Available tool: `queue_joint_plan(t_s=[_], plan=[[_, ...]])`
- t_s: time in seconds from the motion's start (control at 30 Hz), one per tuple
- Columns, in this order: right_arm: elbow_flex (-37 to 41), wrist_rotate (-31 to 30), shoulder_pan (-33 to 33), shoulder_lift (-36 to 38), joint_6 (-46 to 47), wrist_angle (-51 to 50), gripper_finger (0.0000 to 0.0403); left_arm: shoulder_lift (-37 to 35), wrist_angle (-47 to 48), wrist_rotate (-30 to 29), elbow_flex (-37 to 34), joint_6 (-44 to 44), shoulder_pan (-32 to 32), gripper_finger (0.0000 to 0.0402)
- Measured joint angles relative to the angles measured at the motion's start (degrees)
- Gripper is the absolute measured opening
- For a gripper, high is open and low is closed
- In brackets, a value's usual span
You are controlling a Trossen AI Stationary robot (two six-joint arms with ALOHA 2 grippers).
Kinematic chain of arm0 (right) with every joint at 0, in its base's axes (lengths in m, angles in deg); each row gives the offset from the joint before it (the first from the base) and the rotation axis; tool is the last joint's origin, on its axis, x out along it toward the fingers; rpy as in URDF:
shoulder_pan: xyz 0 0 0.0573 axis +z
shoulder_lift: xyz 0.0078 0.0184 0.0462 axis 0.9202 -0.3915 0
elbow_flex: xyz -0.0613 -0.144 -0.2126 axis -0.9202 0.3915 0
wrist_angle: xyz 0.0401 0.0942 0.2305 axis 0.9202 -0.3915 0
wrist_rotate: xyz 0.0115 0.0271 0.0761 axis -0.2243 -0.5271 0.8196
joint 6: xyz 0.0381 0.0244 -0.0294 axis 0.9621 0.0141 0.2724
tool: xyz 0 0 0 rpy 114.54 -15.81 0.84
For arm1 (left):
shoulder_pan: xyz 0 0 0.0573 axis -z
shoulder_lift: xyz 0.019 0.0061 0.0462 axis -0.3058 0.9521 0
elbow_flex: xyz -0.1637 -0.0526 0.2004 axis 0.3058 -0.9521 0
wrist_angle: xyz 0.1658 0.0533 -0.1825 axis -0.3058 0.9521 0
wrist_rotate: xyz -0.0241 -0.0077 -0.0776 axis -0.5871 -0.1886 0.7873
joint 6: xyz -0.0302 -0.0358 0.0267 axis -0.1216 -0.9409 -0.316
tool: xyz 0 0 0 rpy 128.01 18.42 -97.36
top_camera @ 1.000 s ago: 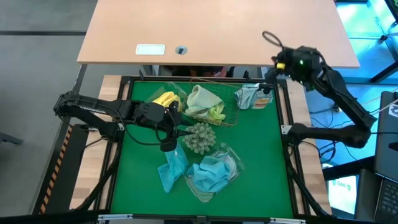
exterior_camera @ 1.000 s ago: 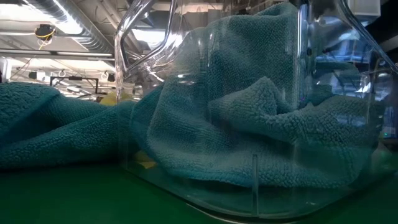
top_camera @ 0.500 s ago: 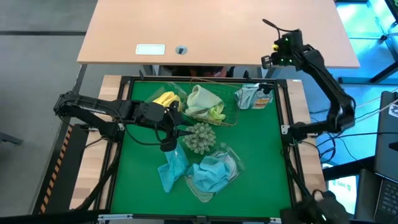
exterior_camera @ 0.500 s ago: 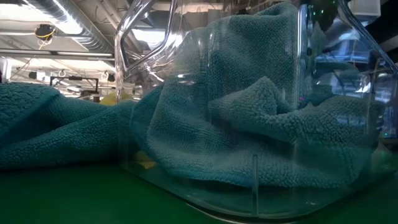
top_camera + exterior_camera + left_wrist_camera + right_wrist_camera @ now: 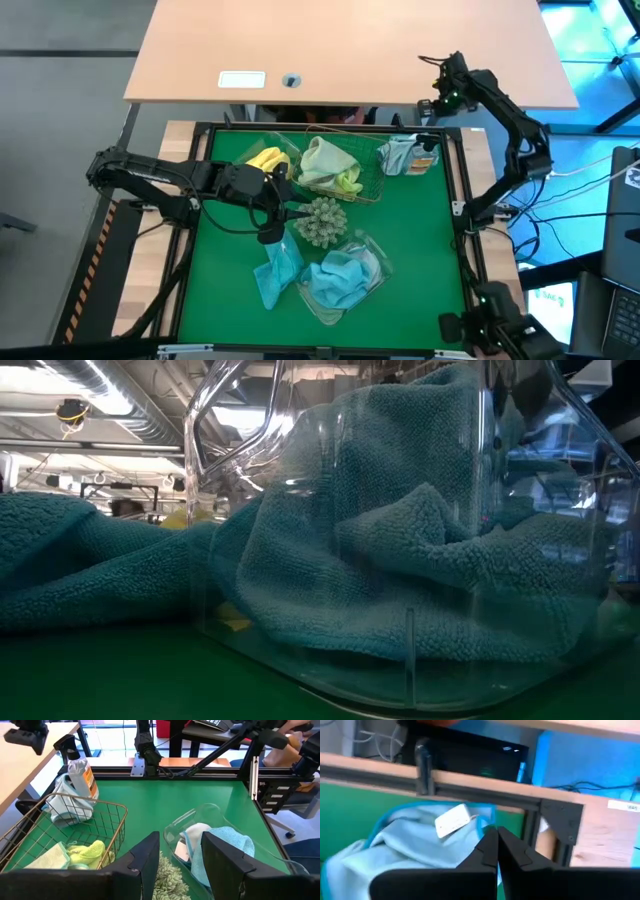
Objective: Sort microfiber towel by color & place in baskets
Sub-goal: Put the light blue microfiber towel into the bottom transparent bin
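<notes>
Table: the green mat [image 5: 420, 250] holds all the sorting things, and nothing on it has moved during the last second.
Right arm: it has swung and folded inward, and its right gripper [image 5: 441, 97] now hangs above the far right corner, its fingers pressed together and empty.
Left arm: it stays where it was, the left gripper [image 5: 272, 228] high beside the spiky ball [image 5: 320, 220], fingers apart with nothing between them.
Wire basket [image 5: 372, 172]: it holds a pale sage towel [image 5: 322, 160] and a lime green towel [image 5: 349, 182].
Clear tub [image 5: 372, 268]: it lies tipped on the near side with a light blue towel [image 5: 340, 280] inside, and a second blue towel [image 5: 275, 272] lies on the mat just beside it.
Yellow towel [image 5: 264, 158]: it lies at the far left, by the wire basket.
Corner towel [image 5: 415, 845]: pale blue, close under the right gripper, beside the spray bottle [image 5: 80, 770].
Meaning: I judge that the right arm prepares to pick this corner towel next; the sorting is only partly done.
</notes>
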Motion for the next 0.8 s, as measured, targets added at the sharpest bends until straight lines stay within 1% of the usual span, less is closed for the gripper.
queue_joint_plan(t_s=[0.47,0.57,0.73,0.8], plan=[[-0.5,-0.4,0.2,0.1,0.2,-0.5,0.0001,0.0,0.1,0.0,0.0,0.0,0.0,0.014],[-1.2,1.2,0.2,0.1,1.2,-0.8,0.0001,0.0,0.1,0.0,0.0,0.0,0.0,0.014],[-2.6,6.9,0.2,0.1,4.5,-0.3,0.0001,0.0,0.0,0.0,0.0,0.0,0.0,0.014],[-2.6,7.3,1.1,0.1,4.7,-0.4,0.0001,0.0,0.0,0.0,0.0,0.0,0.0,0.014]])
